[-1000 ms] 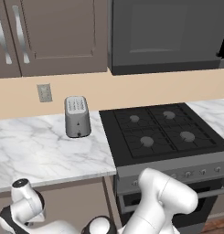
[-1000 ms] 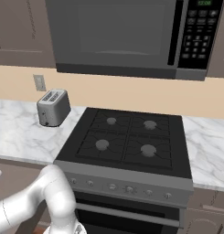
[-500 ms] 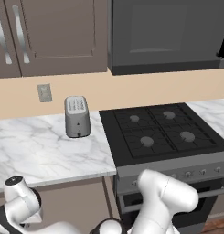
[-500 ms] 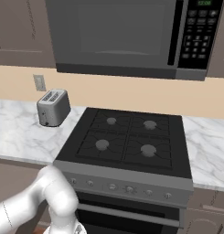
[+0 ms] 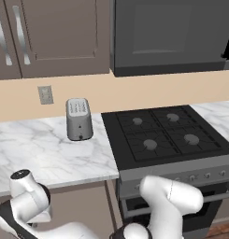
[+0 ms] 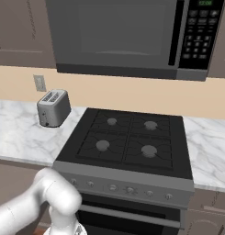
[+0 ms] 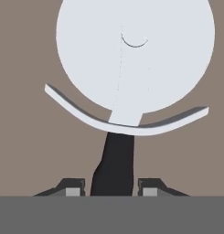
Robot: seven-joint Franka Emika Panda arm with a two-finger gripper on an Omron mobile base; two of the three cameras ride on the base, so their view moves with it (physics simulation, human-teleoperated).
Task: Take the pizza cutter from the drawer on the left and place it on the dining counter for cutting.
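The pizza cutter (image 7: pixel 131 55) looms close in the hand view, its pale round wheel at the top with a curved pale guard below it. Its dark handle (image 7: pixel 114 164) runs down between my two finger tips. My gripper (image 7: pixel 111 187) is open, one tip standing clear of that handle on each side. Behind the cutter lies the flat taupe-brown surface of the drawer (image 7: pixel 22 137). The dining counter is out of view. In the base views my white arm (image 5: pixel 167 200) bends down low in front of the cabinets.
A silver toaster (image 5: pixel 79 119) stands on the marble worktop (image 5: pixel 36 154) left of the black stove (image 5: pixel 167 133). A microwave (image 6: pixel 132 36) hangs above the stove. Brown upper cabinets (image 5: pixel 55 37) fill the back left.
The arm's elbow link at the lower left of the left base view has shifted slightly. The toaster, stove and worktop stay where they were.
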